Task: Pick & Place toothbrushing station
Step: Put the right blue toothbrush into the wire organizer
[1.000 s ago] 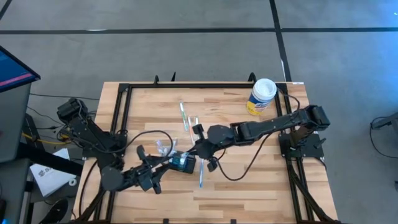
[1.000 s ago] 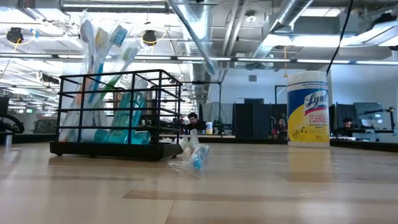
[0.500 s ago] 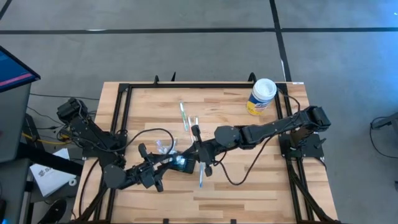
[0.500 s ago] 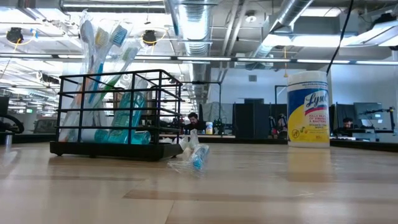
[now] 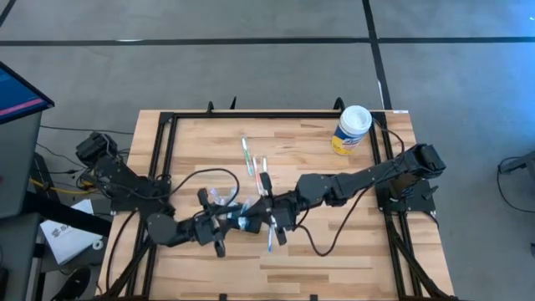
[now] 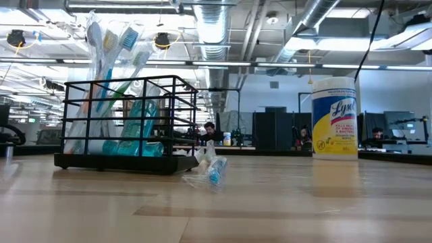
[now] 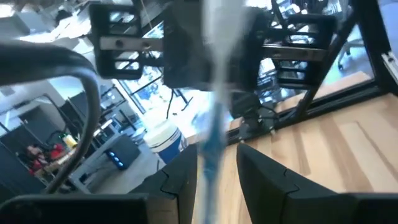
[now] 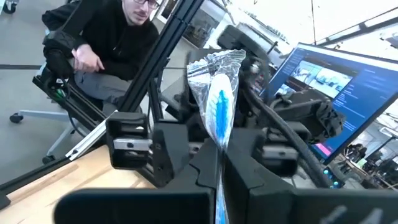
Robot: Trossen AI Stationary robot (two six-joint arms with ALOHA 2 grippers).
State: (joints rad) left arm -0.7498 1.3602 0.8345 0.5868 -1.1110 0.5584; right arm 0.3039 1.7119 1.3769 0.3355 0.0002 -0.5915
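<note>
Toothbrushing station (image 6: 101, 162): upright on the table (image 6: 283, 202), toward the left arm's side, and already stocked with several standing brushes (image 6: 108, 40) and teal tubes (image 6: 138, 128) behind its black bars. From above, mostly hidden under the two arms meeting over it.

Right claw (image 8: 217, 168): clamped on a wrapped toothbrush (image 8: 217, 106), blue bristles up inside crinkled film, held high above the station and pointed at the other arm.

Left claw (image 7: 214, 174): fingers part-way apart, with a blurred blue brush handle standing in the gap. No telling whether the pads actually press on it. Facing the right claw at close range, near the middle of the table's front half.

Judged as mid-task, in what looks like a hand-over or a lining-up of one brush for the station. Not yet placed.

Left to do, by the look of things: three loose brushes (image 5: 247, 156) lying farther back on the table, another (image 5: 270, 240) just in front of the claws, and a small wrapped piece (image 6: 212, 172) on the wood just beside the station's base.

Wipes canister (image 5: 352, 130): at the far right corner, well apart, likely no part of the job.

Beyond the table, a seated person (image 8: 106, 50).
</note>
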